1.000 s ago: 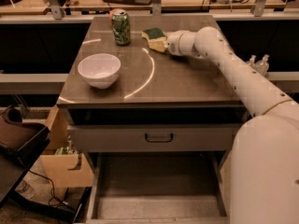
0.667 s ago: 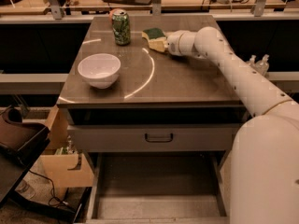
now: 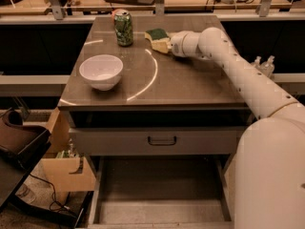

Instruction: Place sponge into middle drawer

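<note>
Jaw opening cannot be read from this view. We note only that the gripper (image 3: 167,45) sits at the right-hand yellow edge of the small yellow foam sponge with a dark green scrub layer (image 3: 156,35), touching it or just beside it. The sponge lies green face up at the rear centre of the smooth, glossy grey-brown tabletop (image 3: 190,85). The white, rounded, jointed arm (image 3: 238,75) reaches it from the right.

We find a green printed metal can (image 3: 124,28) standing upright just left of the sponge, apart from it. A round white glossy bowl (image 3: 101,71) sits nearer the front left corner, well apart from both.

Below the tabletop we see a flat grey drawer front (image 3: 119,142) with a black bar handle (image 3: 162,140). Under it the wide, shallow grey metal drawer tray (image 3: 159,209) stands pulled out: flat matte floor, low side walls, well apart from the sponge.
</note>
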Controlling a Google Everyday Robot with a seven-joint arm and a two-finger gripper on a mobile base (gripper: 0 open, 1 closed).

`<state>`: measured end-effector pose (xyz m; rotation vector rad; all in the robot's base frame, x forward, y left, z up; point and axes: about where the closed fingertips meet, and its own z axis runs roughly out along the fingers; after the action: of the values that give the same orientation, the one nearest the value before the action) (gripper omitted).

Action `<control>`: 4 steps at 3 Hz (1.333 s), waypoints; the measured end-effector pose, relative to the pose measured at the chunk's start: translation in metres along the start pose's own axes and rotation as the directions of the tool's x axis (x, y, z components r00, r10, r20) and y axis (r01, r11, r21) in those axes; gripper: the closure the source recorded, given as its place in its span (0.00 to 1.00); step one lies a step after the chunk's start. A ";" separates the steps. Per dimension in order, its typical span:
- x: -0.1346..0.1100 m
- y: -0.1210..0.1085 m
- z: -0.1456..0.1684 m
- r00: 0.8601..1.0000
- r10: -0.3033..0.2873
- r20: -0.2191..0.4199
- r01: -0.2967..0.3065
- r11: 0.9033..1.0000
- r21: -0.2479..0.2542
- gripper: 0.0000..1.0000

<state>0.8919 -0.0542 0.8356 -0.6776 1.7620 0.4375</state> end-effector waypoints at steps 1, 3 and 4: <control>0.000 0.000 0.000 1.000 0.000 0.000 0.000 1.000 0.000 1.00; -0.005 -0.002 -0.001 1.000 -0.007 -0.016 0.006 1.000 -0.025 1.00; -0.041 -0.015 -0.026 0.991 -0.086 -0.098 0.083 0.996 -0.036 1.00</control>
<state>0.8898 -0.0726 0.8828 -0.8055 1.8159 0.3806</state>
